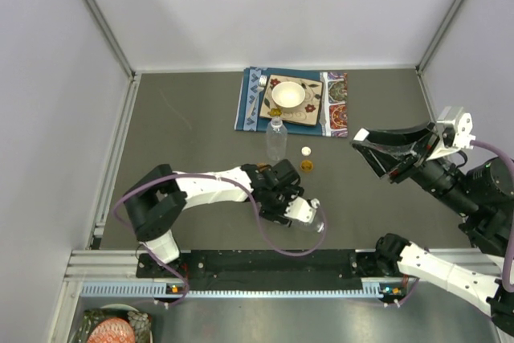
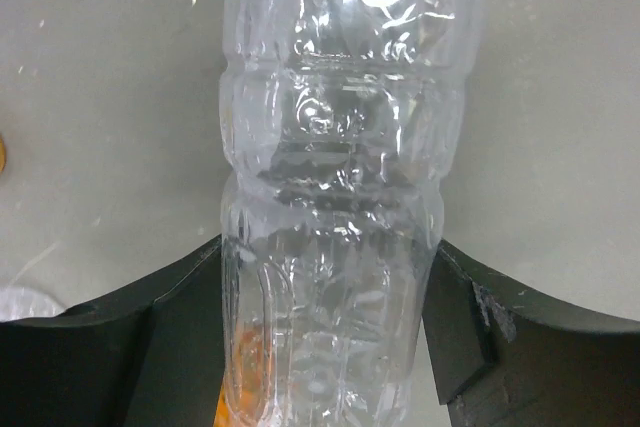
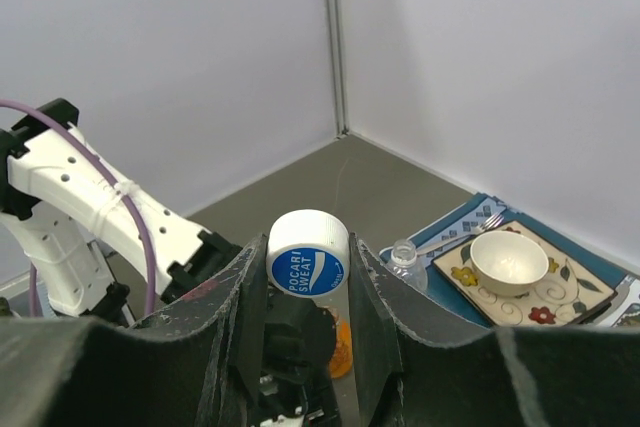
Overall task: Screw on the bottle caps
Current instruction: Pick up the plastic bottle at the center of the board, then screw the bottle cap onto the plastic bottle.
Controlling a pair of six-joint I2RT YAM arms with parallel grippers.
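Observation:
A clear ribbed bottle (image 2: 330, 197) lies on the grey table near the front edge, also seen from above as the lying bottle (image 1: 316, 217). My left gripper (image 2: 328, 327) has both fingers at its sides, closing on it. My right gripper (image 3: 308, 282) hangs raised at the right, shut on a white cap with a blue label (image 3: 308, 255); from above the cap shows at its fingertips. A second clear bottle (image 1: 276, 138) stands uncapped mid-table, its open neck (image 3: 404, 255) showing. The squat orange bottle (image 1: 307, 166) stands beside it, with a loose white cap (image 1: 306, 150) just behind.
A blue placemat (image 1: 250, 106) at the back holds a patterned plate (image 1: 313, 90) with a white bowl (image 1: 288, 95) and a fork (image 1: 259, 90). Grey walls enclose the table on three sides. The arms' base rail (image 1: 265, 267) runs along the near edge.

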